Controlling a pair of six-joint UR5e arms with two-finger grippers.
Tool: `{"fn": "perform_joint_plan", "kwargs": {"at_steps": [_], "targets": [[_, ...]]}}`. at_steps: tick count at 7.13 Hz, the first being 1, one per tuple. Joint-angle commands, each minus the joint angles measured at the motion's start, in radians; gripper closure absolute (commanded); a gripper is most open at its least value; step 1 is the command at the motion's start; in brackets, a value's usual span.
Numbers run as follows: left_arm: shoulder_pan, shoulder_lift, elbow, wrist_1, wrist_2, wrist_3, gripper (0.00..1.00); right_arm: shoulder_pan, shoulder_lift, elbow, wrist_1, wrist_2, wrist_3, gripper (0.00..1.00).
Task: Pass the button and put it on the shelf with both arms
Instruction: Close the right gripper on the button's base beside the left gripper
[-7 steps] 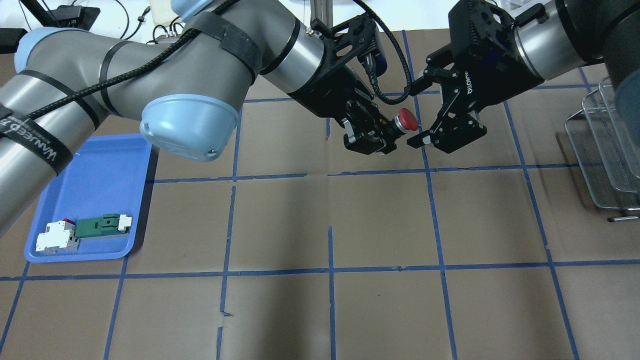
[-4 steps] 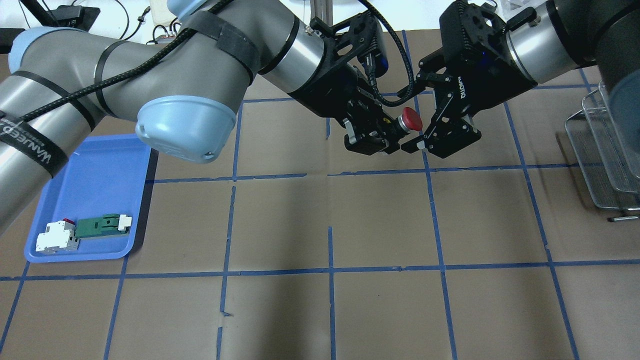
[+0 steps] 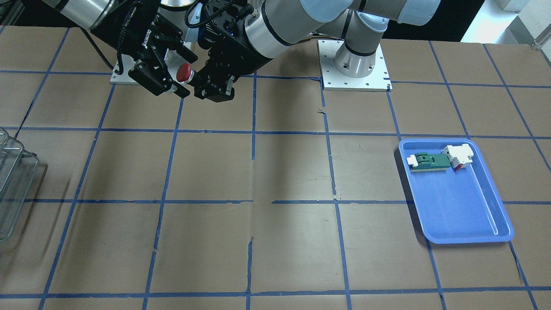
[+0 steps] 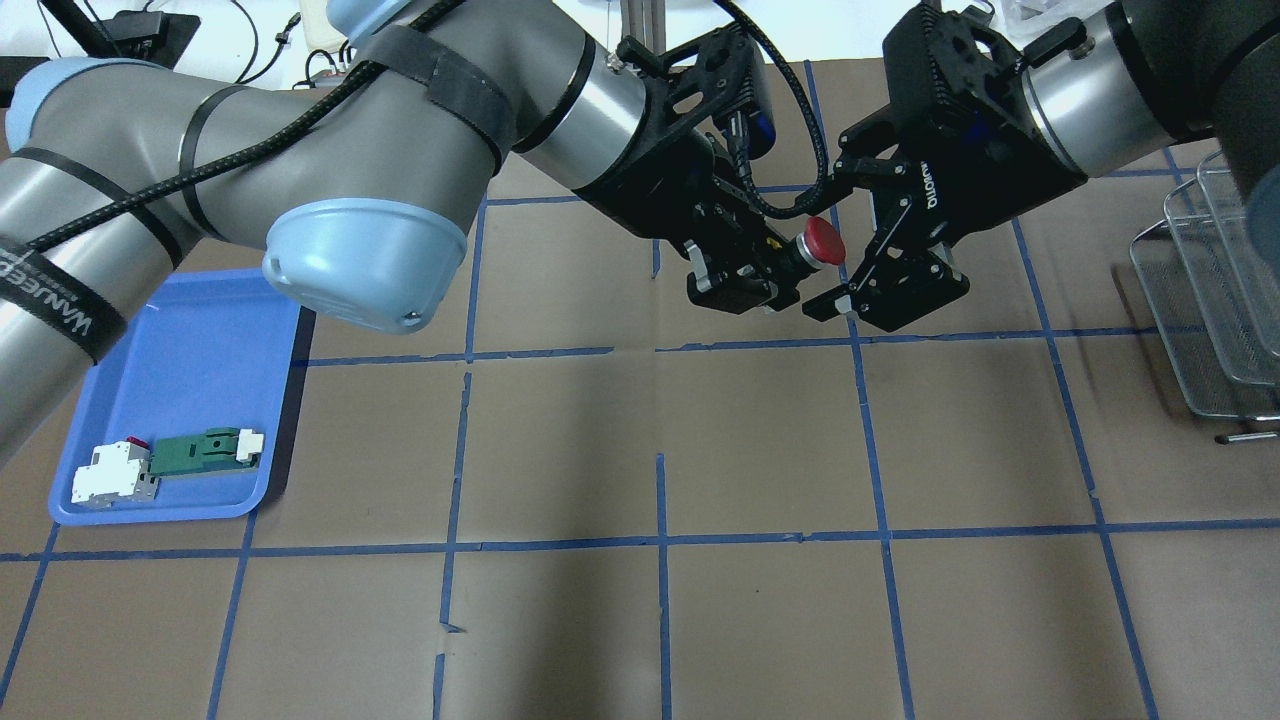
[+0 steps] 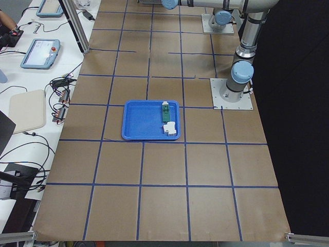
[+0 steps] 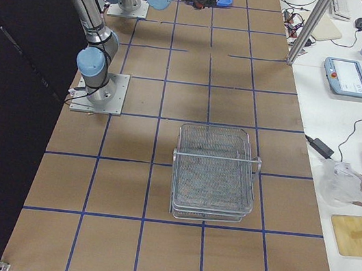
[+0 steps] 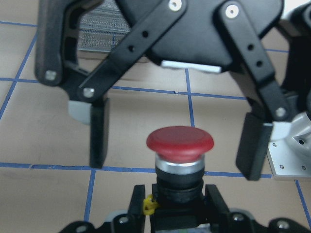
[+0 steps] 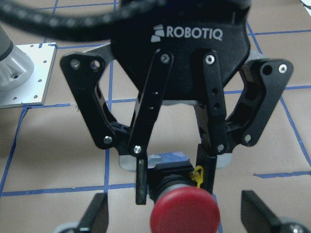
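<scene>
The button (image 4: 824,241), red cap on a black body, is held above the table by my left gripper (image 4: 776,272), which is shut on its black body. My right gripper (image 4: 836,238) is open, with one finger on each side of the red cap and gaps on both sides. In the left wrist view the cap (image 7: 180,141) sits between the right gripper's fingers (image 7: 97,134). In the right wrist view the cap (image 8: 184,214) is low in the middle. The wire shelf (image 6: 215,172) stands far off on my right (image 4: 1200,310).
A blue tray (image 4: 200,350) lies at my left with a white-and-red block (image 4: 108,476) and a green-and-white part (image 4: 203,450) in it. The tray also shows in the front view (image 3: 465,215). Blue tape lines grid the brown table.
My right gripper has moved in toward the button, so the red cap now lies between its open fingers. My left gripper still holds the button in about the same place.
</scene>
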State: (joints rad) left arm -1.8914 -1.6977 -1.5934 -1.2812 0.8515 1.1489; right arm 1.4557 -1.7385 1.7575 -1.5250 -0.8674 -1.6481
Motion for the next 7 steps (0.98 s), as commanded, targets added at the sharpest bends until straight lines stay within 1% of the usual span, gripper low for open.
{"fn": "perform_joint_plan", "kwargs": {"at_steps": [1, 2, 3, 4, 5, 6, 7], "targets": [[0.0, 0.001, 0.001, 0.0, 0.0, 0.0, 1.0, 0.0, -0.007, -0.006, 0.005, 0.001, -0.004, 0.28], [0.0, 0.001, 0.001, 0.0, 0.0, -0.002, 1.0, 0.0, -0.009, -0.006, 0.006, -0.005, -0.001, 0.61], [0.0, 0.006, 0.001, 0.0, 0.0, -0.002, 1.0, 0.0, -0.009, -0.004, 0.005, -0.007, -0.013, 0.77], [0.0, 0.012, -0.006, 0.0, 0.0, -0.003, 1.0, 0.0, -0.007, -0.006, -0.007, -0.008, -0.015, 1.0], [0.0, 0.021, -0.007, 0.002, 0.001, -0.011, 0.42, 0.0, -0.007, -0.007, -0.009, -0.01, -0.016, 1.0], [0.0, 0.026, -0.011, -0.001, 0.009, -0.018, 0.0, 0.0, -0.007, -0.006, -0.009, -0.01, -0.016, 1.0], [0.0, 0.027, -0.01, -0.001, 0.012, -0.014, 0.0, 0.0, -0.007, -0.006, -0.009, -0.007, -0.016, 1.0]]}}
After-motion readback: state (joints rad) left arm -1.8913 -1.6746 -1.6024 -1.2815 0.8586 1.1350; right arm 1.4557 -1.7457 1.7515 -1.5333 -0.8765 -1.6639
